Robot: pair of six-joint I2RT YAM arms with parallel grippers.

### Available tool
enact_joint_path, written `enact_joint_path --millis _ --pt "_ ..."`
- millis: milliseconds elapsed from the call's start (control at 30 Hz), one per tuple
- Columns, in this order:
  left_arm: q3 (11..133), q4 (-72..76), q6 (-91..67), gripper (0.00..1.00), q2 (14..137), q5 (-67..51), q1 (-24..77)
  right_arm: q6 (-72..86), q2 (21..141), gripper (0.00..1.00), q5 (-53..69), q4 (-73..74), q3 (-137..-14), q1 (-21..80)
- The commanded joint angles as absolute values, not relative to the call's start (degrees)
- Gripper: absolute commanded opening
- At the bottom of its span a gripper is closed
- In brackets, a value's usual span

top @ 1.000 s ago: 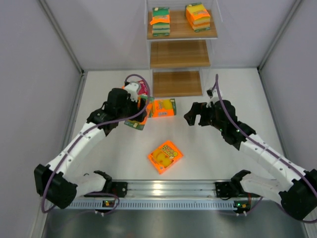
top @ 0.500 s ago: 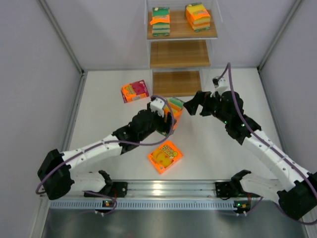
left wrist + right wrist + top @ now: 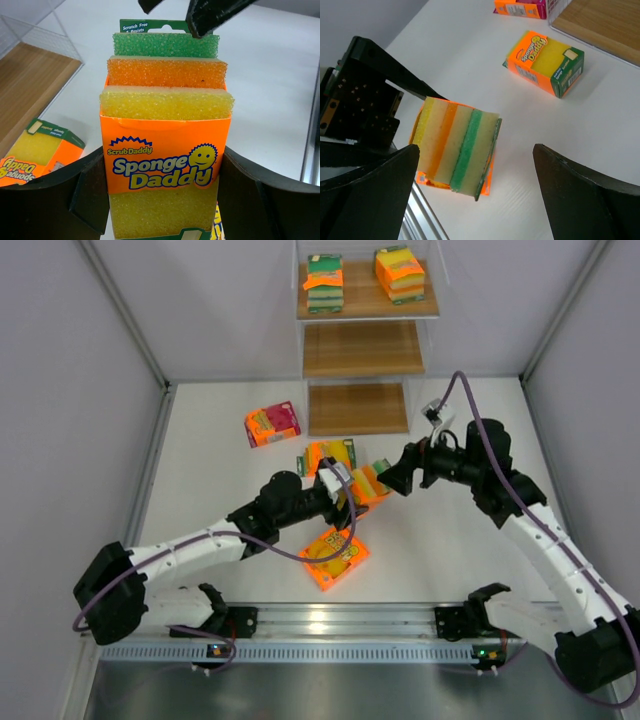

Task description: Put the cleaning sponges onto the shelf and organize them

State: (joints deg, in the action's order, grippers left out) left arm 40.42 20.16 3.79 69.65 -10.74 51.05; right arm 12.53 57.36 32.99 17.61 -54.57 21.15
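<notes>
Sponge pack [image 3: 165, 150] carried rightward — clamped between left fingers [image 3: 87, 195]; right fingers [image 3: 365, 195] gape wide beside it.

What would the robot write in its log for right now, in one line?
left end effector: shut on Sponge Daddy pack | right end effector: open, facing pack, not touching | shelf: sponge stacks on top board only
</notes>
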Motion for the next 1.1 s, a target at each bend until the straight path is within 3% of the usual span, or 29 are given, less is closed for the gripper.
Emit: enact_joint_path --millis 0,100,267,400,800,1067 --pt "38.7 25.2 9.4 0.63 66.4 -19.7 49.9 0.5 56.2 0.99 34.6 24.5 -61.0 20.9" --pt "37.1 25.1 10.4 0.63 63.8 -19.5 48.9 3.9 58.0 0.99 32.9 25.1 -61.9 20.7" --pt "37.2 25.1 10.5 0.63 63.3 -21.5 48.8 18.7 62.6 1.0 39.7 19.1 -59.6 20.7" --pt "37.2 25.1 10.3 0.63 63.6 -21.6 48.8 26.8 63.0 0.89 39.9 14.8 -58.5 20.7" --pt "37.4 25.2 11.2 0.64 64.3 -21.3 48.8 21.4 62.8 0.67 34.9 25.4 -61.1 22.4" --pt "38.2 25.1 11.4 0.65 66.1 -21.6 48.8 19.6 63.7 0.6 34.5 27.6 -62.5 23.4"
